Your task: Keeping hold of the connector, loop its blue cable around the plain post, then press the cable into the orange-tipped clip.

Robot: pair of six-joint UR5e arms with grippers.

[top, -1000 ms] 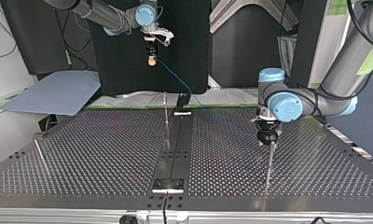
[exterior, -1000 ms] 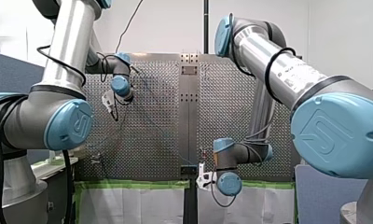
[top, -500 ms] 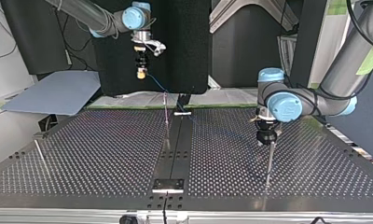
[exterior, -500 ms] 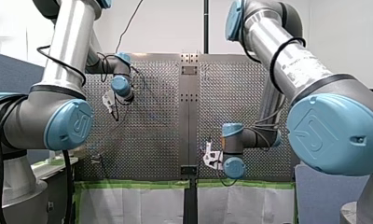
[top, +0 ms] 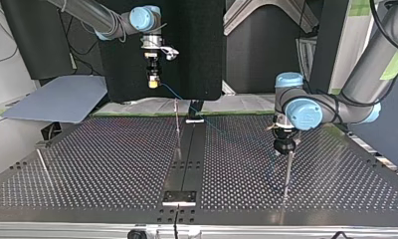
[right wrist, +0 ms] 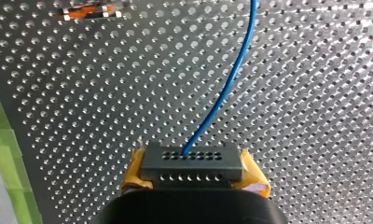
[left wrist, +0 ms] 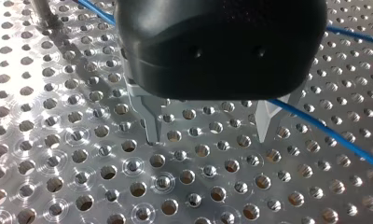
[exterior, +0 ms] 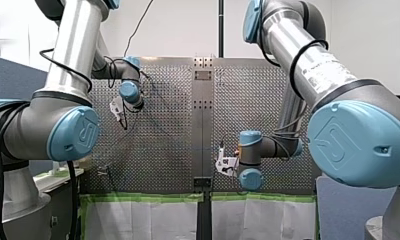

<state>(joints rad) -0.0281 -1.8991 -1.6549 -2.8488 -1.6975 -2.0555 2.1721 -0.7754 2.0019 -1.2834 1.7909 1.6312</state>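
Connector (right wrist: 192, 162) pinched between the yellow pads of my right claw (top: 152, 79), up in the air at the top view's left, above the counter's (top: 112, 164) far edge. Blue cable (right wrist: 226, 88) leaves the connector and slants down across the perforated plate toward the right. Orange-tipped clip (right wrist: 84, 11) sits ahead of the connector, apart from the cable. Plain post (top: 287, 172) stands at the right. My left claw (left wrist: 208, 136) is close by it, metal fingers (left wrist: 149, 119) spread with nothing between them. Cable passes just beside one finger.
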